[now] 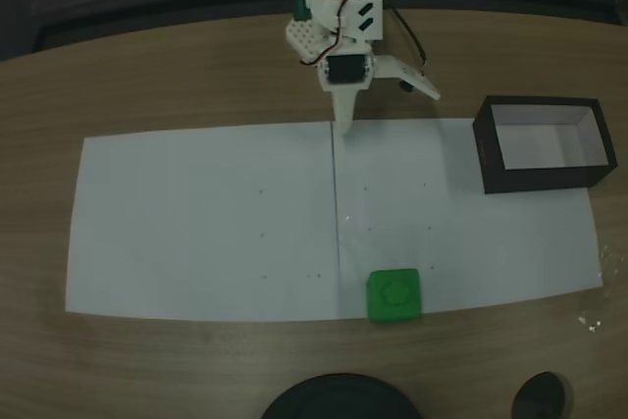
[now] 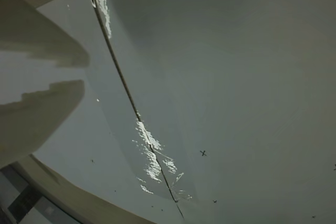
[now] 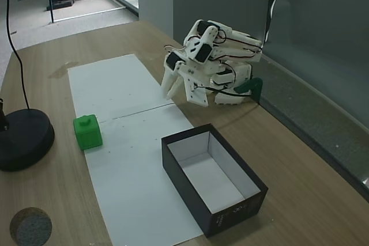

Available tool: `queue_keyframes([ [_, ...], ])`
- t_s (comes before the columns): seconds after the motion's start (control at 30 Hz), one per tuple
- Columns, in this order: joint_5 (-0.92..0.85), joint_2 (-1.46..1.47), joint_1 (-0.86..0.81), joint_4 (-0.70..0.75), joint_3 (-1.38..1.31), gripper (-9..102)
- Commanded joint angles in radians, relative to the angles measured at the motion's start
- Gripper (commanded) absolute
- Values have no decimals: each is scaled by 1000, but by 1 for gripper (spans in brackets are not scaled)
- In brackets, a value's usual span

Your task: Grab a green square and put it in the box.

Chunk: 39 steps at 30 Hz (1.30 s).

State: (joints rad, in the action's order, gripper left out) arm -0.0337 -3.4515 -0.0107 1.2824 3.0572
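The green square [image 1: 393, 294] [image 3: 87, 132] sits stud up on the white paper, near its front edge in a fixed view. The box [image 1: 542, 181] [image 3: 187, 180], black outside and white inside, stands open and empty at the paper's right end. My gripper [image 1: 390, 110] [image 3: 183, 99] [image 2: 84, 72] hangs folded close to the white robot base at the far edge of the paper. It is shut, with nothing between its fingers, and well apart from both the block and the box. The wrist view looks down on bare paper past the two fingertips [image 2: 58, 100].
Two taped white paper sheets [image 1: 206, 223] cover the wooden table. A round black base [image 1: 339, 401] [image 3: 23, 136] and a small dark disc [image 1: 541, 394] [image 3: 30, 226] lie at the near table edge. A dark wall runs behind the arm.
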Motion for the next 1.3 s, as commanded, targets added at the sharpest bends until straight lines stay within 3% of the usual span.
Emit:
queue_keyframes([
  [0.0,5,-23,0,3,-55,0],
  [0.5,-2,-25,-2,-66,-46,1],
  [0.7,-3,-21,-2,-288,-83,1],
  [0.87,-3,32,103,-318,-224,14],
  [1.03,34,337,190,-261,-506,23],
  [1.27,63,1077,242,-123,-1085,29],
])
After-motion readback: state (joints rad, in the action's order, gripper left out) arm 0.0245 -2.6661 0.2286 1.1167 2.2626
